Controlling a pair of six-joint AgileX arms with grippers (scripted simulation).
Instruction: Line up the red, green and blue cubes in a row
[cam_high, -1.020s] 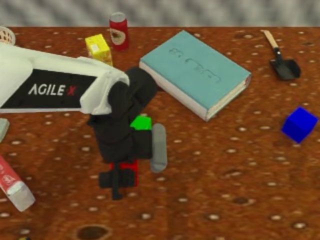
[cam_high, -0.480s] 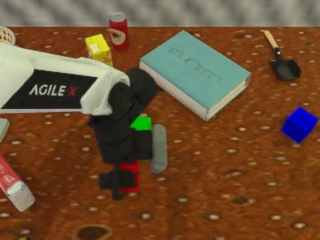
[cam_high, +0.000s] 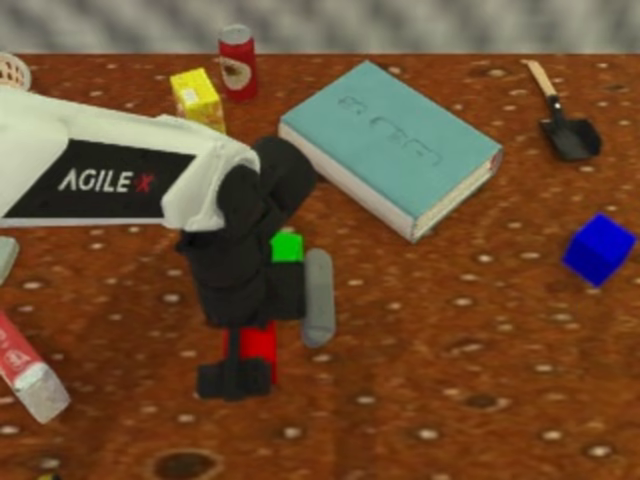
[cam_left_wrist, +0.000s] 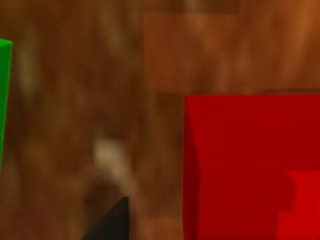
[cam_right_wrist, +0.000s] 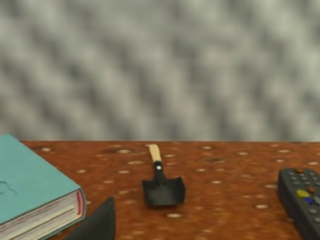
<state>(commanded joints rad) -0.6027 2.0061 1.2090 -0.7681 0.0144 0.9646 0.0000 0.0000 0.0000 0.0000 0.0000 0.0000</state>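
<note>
The red cube (cam_high: 259, 345) lies on the table under my left gripper (cam_high: 236, 378), which is open around it. In the left wrist view the red cube (cam_left_wrist: 250, 165) fills one side, and a dark fingertip (cam_left_wrist: 114, 224) stands apart from its face. The green cube (cam_high: 288, 246) sits just behind the red one, half hidden by the wrist, and shows as a sliver (cam_left_wrist: 4, 90) in that view. Far right on the table lies the blue cube (cam_high: 598, 249). My right arm is out of the top view; its fingertip (cam_right_wrist: 101, 222) shows, with nothing held.
A teal book (cam_high: 392, 145) lies behind the cubes. The grey bar (cam_high: 318, 296) beside the green cube is part of my left gripper. A red can (cam_high: 238, 60) and yellow carton (cam_high: 198, 97) stand at the back left, a small shovel (cam_high: 563, 125) at the back right, a tube (cam_high: 25, 370) at the left. A remote (cam_right_wrist: 302, 200) shows in the right wrist view.
My left gripper's fingers have spread apart over the red cube, which now shows more. The green cube is a little more covered. The blue cube has not moved.
</note>
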